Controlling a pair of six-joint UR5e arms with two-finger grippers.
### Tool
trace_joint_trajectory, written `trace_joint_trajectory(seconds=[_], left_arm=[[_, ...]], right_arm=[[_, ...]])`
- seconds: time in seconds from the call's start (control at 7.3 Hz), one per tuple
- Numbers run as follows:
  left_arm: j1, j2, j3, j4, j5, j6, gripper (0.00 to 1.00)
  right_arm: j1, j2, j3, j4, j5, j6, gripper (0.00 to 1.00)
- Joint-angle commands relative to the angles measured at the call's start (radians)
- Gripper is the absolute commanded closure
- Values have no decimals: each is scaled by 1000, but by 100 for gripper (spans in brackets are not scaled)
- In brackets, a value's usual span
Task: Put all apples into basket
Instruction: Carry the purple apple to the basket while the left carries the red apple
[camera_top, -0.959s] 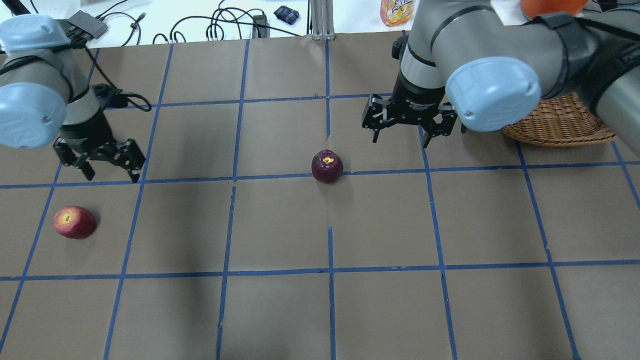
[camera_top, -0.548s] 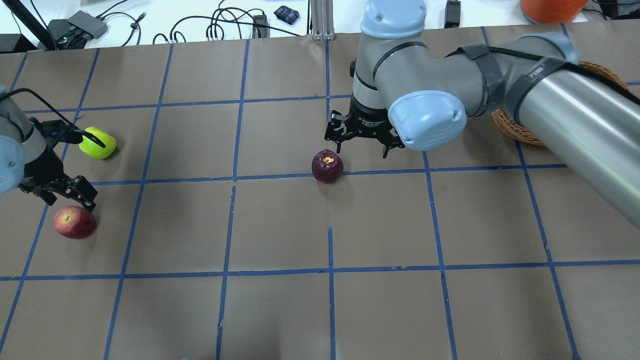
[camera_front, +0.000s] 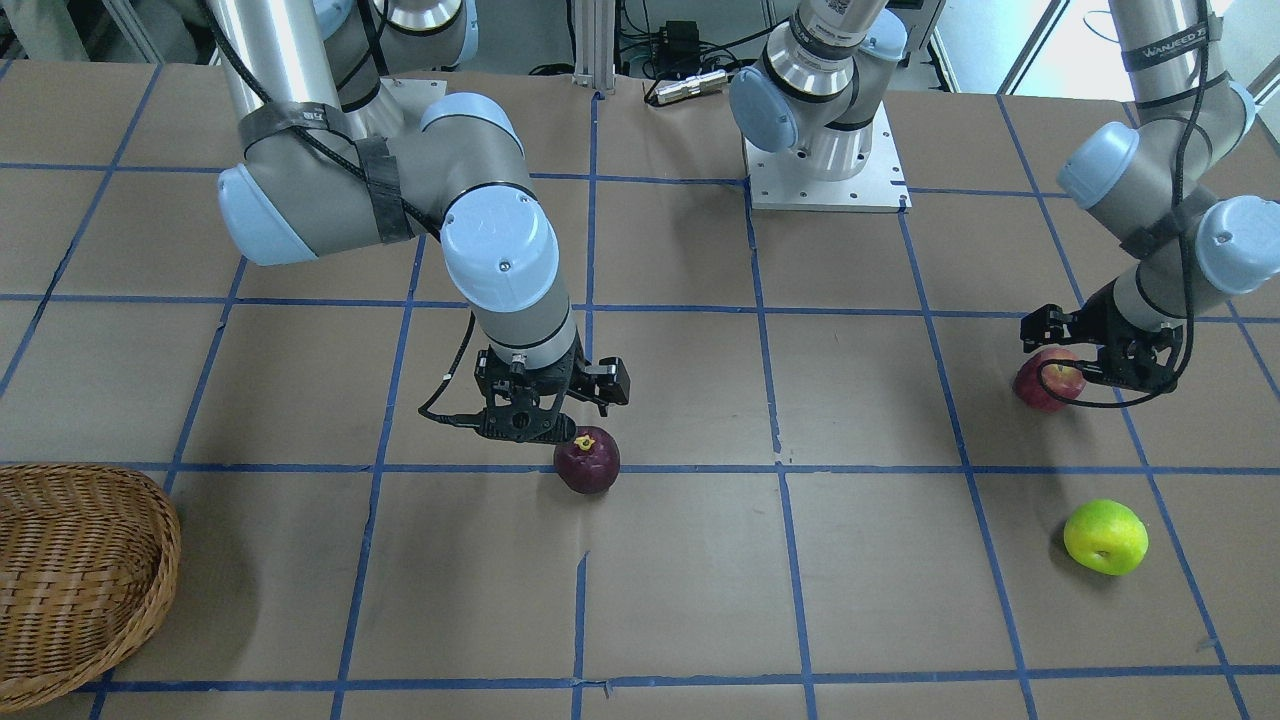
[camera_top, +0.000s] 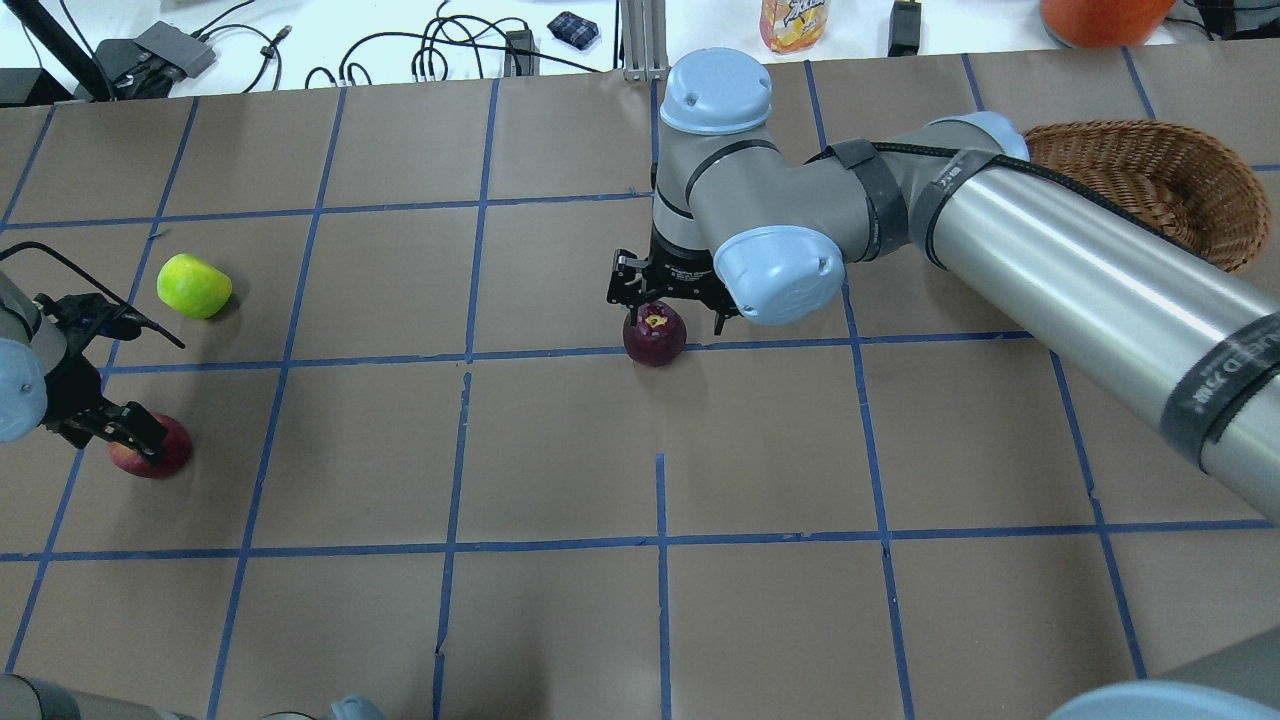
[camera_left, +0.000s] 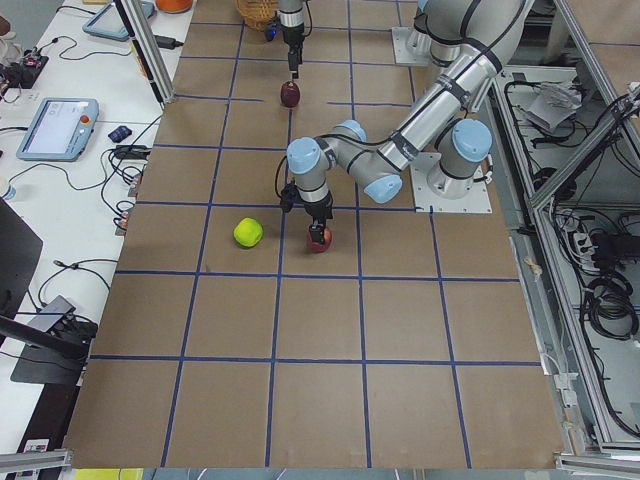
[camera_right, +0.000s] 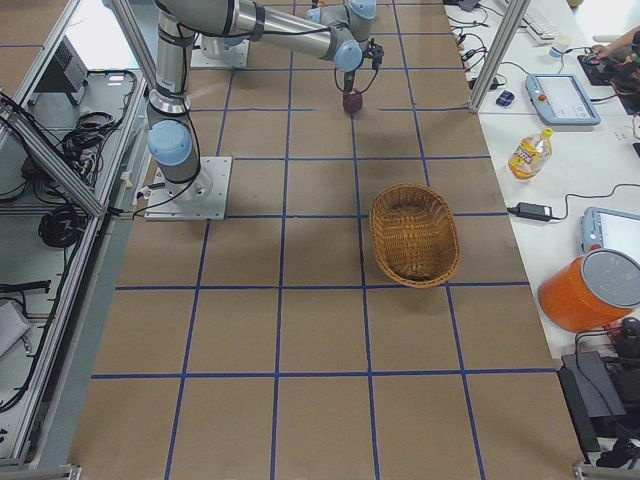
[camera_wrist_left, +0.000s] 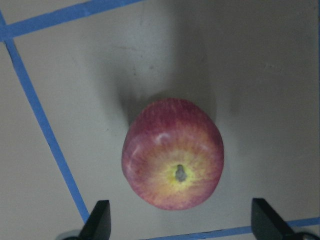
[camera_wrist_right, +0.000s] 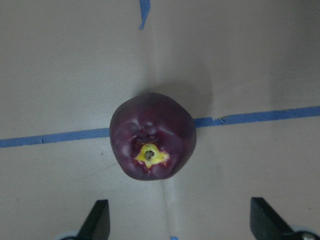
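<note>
Since half a second ago your right gripper has slid from beside the dark maroon apple to a place above it, and the right arm has swung off the wicker basket, so more of the basket shows; the left gripper has dropped from beside the red apple to over it; none of the three apples has shifted.

You can see from the right wrist view that the right gripper's fingers stand wide apart, one tip to each side, with the maroon apple ahead of them and untouched; it sits stem end up on a blue tape line near the middle of the paper-covered desk.

The left wrist view tells you the same of the left gripper: fingers spread, the red apple between their lines, yellowish stem end facing the camera, no contact visible; this apple lies toward the desk's left end.

The yellow-green apple rests alone just beyond the red one, nearer the operators' edge, clear of both grippers.

The basket stands toward the right end, close to the operators' edge, with no apple in it.
</note>
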Motion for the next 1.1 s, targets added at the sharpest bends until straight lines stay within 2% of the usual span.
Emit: trace_joint_trajectory(seconds=[0.0,0.14,0.27,0.41,0.55,0.69,0.82,0.96], left_arm=[[1,-44,-2,55,-37,-5,0],[1,-67,-5,124,-49,-8,0],[2,-76,-6,133,-50,-13,3],[1,-78,-6,135,-50,-13,18],[1,-76,-5,135,-50,-12,45],[-5,-72,3,126,-48,-27,59],[-17,-61,12,121,-48,-65,59],[-43,-40,18,106,-50,-99,59]], right_arm=[[6,39,0,-52,9,7,0],[11,63,0,-83,9,7,0],[14,89,0,-115,9,8,0],[18,103,0,-120,7,8,0],[28,114,0,-143,9,8,0],[28,126,-2,-151,9,7,23],[28,126,-2,-151,33,7,80],[26,126,-2,-151,65,7,100]])
